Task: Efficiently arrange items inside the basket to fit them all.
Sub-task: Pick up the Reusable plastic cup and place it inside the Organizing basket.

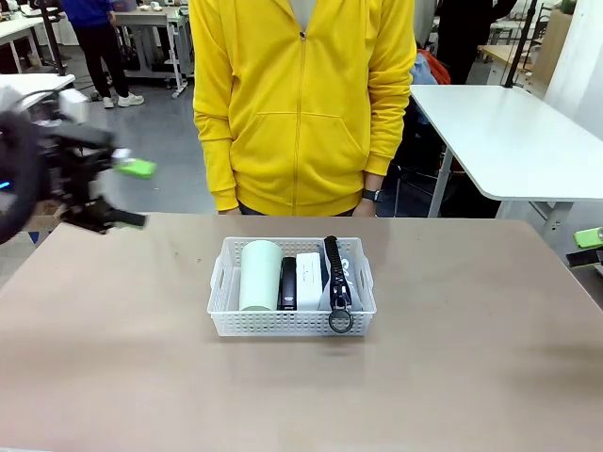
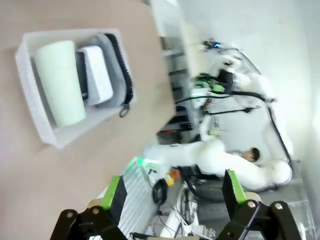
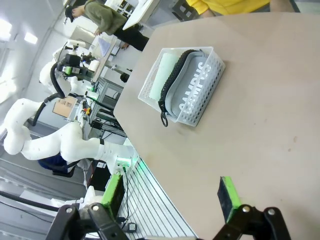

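The white perforated basket (image 1: 292,323) stands mid-table, nearer the person. Packed side by side in it are a pale green cup (image 1: 260,275) lying down, a black stapler (image 1: 287,282), a small white box (image 1: 309,278) and a grey pouch (image 1: 341,282) on edge with its black zipper upward. My left gripper (image 1: 132,193) hovers open, high over the table's far left corner. My right gripper (image 1: 589,248) peeks in at the right edge. The left wrist view looks past open fingers (image 2: 114,192) to the basket (image 2: 30,85). In the right wrist view the fingers (image 3: 227,197) stand open, with the basket (image 3: 192,117) and pouch (image 3: 187,70) ahead.
A person in a yellow hoodie (image 1: 301,104) stands at the far edge, hands down behind the table edge. A white table (image 1: 509,141) stands at the back right. Bare tabletop surrounds the basket on every side.
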Robot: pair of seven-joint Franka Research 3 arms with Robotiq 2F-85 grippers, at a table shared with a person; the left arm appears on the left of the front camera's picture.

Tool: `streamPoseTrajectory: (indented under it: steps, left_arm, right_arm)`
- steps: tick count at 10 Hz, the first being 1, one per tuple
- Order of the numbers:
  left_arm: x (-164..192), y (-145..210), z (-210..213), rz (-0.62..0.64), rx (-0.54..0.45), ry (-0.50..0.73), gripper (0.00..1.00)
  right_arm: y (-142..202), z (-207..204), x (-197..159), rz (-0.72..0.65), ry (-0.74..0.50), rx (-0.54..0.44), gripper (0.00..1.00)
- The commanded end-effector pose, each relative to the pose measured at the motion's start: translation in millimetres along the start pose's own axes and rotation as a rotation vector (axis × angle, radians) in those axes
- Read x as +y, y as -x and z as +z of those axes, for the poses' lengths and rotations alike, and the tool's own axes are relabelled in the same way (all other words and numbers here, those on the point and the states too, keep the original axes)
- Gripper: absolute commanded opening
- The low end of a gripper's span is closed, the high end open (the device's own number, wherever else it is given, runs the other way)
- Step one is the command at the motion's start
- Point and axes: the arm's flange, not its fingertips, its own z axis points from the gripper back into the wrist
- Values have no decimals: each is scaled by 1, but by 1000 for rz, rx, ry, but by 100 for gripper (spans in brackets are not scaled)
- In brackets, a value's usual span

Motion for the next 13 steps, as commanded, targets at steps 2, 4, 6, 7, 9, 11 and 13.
streamPoseTrajectory:
  steps: [2,4,6,7,9,11,13]
  left_arm:
    - [71,35,60,-137,-42,183,100]
    - [118,65,88,-229,-122,211,100]
    - [156,73,95,-242,-107,280,100]
    - [164,67,90,-204,-71,312,100]
    - [143,66,107,-215,-151,236,100]
    - [143,66,107,-215,-151,236,100]
    - [143,66,107,-215,-151,236,100]
  right_arm:
    - [-3,1,4,-17,-12,-15,100]
    - [-3,1,4,-17,-12,-15,100]
    - [-3,1,4,-17,-12,-15,100]
    - [-3,1,4,-17,-12,-15,100]
    - [-3,1,4,-17,-12,-15,100]
    - [-3,1,4,-17,-12,-15,100]
    - [-3,1,4,-17,-12,-15,100]
